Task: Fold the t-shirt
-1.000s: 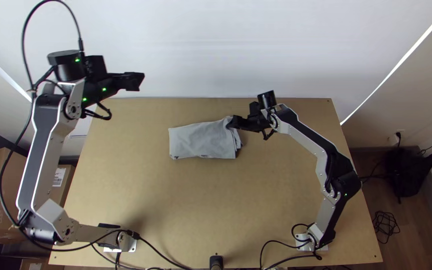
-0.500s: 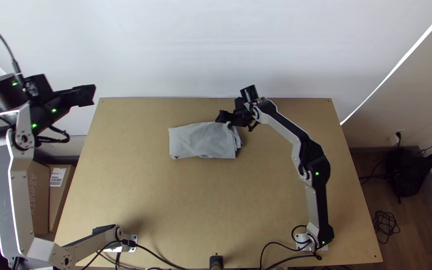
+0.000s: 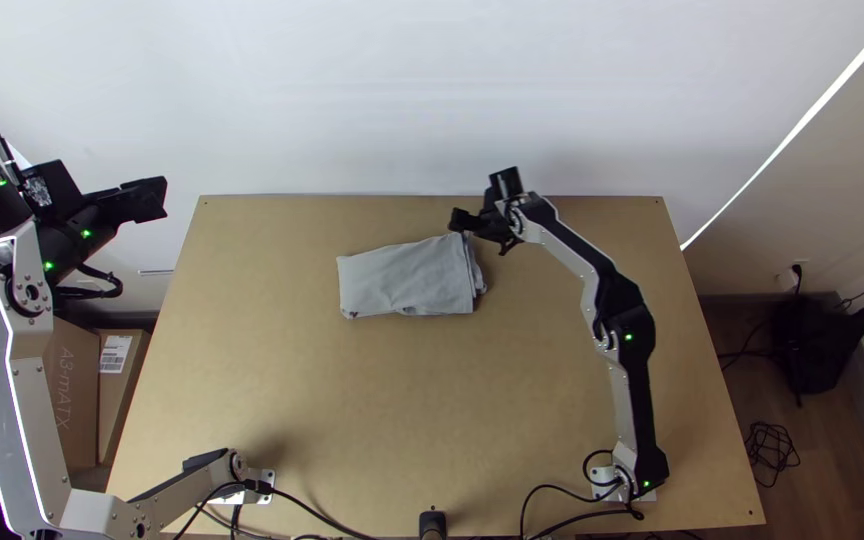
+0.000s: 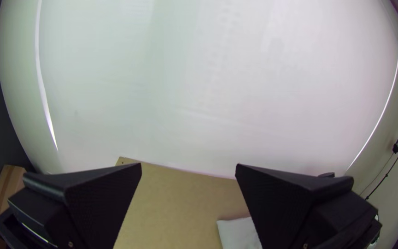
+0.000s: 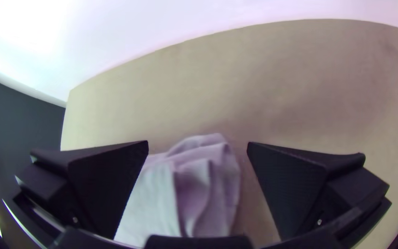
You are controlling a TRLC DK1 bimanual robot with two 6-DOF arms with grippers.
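Your t-shirt (image 3: pixel 402 280) lies on the far half of the table (image 3: pixel 392 400), a little left of the middle, folded into a compact, roughly oblong bundle. Its left end is fairly straight, while the right end shows stacked layers and loose, rumpled edges. At its far right corner you have the right gripper (image 3: pixel 461 220), close above the cloth; you can't tell whether they touch. In the right wrist view, you see the right gripper (image 5: pixel 198 143) with its fingers spread wide, and the rumpled end of the cloth showing in the gap. Farther out, the left gripper (image 3: pixel 152 198) is raised, appearing past the table's far left corner in the top view. Its own wrist view shows you its fingers spread too, well apart from the shirt. As for containers, you have a cardboard box with a white label (image 3: pixel 117 354) beside the table's left edge, and another cardboard box (image 3: pixel 74 390) next to it; you can't tell what either holds.
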